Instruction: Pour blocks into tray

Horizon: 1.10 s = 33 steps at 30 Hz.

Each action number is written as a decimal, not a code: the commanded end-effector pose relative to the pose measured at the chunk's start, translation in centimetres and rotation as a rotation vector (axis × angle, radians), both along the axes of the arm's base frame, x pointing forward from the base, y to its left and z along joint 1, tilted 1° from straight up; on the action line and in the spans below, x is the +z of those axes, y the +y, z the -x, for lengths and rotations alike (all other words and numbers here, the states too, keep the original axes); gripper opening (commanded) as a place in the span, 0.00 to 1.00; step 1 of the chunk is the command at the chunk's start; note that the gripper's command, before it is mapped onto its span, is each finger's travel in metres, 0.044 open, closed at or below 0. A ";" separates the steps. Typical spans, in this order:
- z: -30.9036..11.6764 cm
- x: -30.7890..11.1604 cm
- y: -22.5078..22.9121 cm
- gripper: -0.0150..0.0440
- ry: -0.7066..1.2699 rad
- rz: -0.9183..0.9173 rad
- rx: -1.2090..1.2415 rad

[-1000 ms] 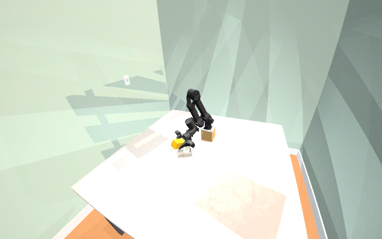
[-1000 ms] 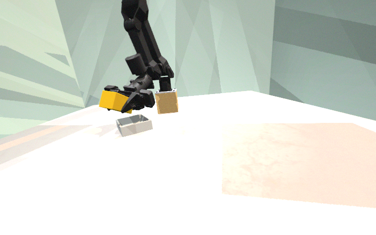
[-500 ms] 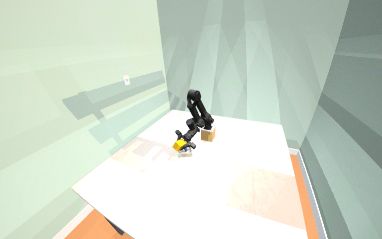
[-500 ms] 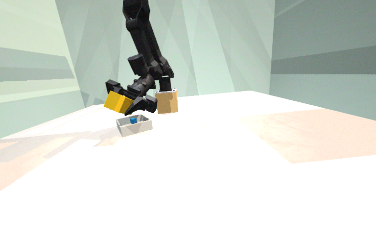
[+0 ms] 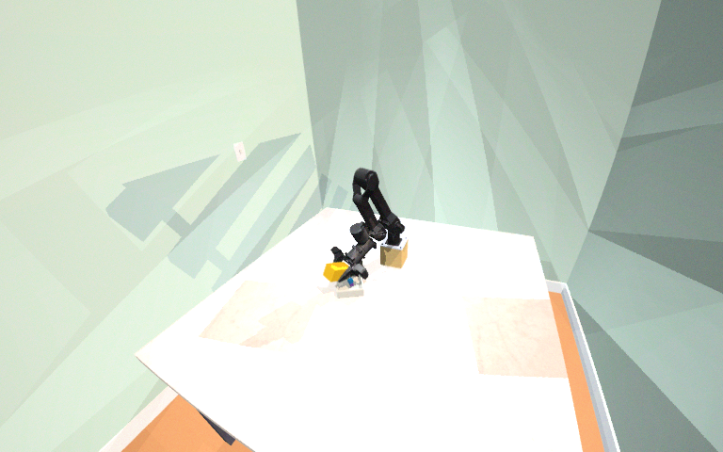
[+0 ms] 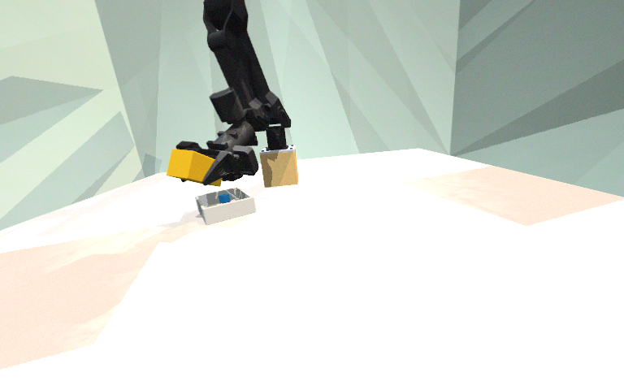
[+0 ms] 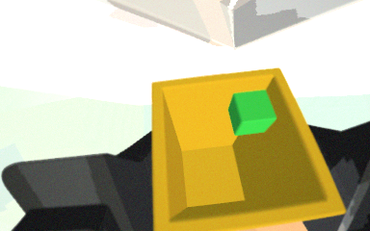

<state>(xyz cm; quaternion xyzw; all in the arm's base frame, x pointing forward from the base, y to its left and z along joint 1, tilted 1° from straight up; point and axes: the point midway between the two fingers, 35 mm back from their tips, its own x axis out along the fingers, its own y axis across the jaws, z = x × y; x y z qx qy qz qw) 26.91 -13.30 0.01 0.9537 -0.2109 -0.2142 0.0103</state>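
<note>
Jaws of my black parallel gripper [image 5: 339, 271] [image 6: 195, 170] [image 7: 204, 183] are pinching a yellow, square-sided cup [image 5: 334, 271] [image 6: 189, 165] [image 7: 207, 115], one finger on each side of it. They stand well spread, because the cup between them is wide. I see the cup held up off the white table [image 5: 373, 362] [image 6: 368, 275] [image 7: 72, 58], and it is tilted, not upright.

Below the jaws, and somewhat to one side, there is a shallow pale tray [image 5: 350, 293] [image 6: 230, 210] [image 7: 193, 19] with low walls, resting on the table. How much of the cup is directly over it, I cannot tell from these angles.

Inside the tray I can see one small blue block [image 5: 350, 281] [image 6: 223, 197] (close to it the top view shows also a purple speck, too small for me to name). Between the jaws, within the cup, one bright green block [image 7: 252, 113] is lying against the inner wall, so the emptying is not complete.

Behind the jaws, the black jointed arm [image 5: 380, 202] [image 6: 244, 68] rises and folds back down to its tan box-shaped pedestal [image 5: 393, 256] [image 6: 279, 169], which stands well apart from the cup.
</note>
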 end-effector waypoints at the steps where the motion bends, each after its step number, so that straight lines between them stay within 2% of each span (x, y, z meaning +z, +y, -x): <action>1: 0.0 0.1 0.0 0.25 -0.014 -0.017 -0.006; 4: -0.1 0.1 0.1 0.25 0.014 0.037 0.020; 11: -0.4 -0.1 1.0 0.25 0.147 0.290 0.145; 16: -0.3 -0.2 0.9 0.25 0.121 0.232 0.123; 33: -0.3 -0.2 0.9 0.25 0.121 0.232 0.124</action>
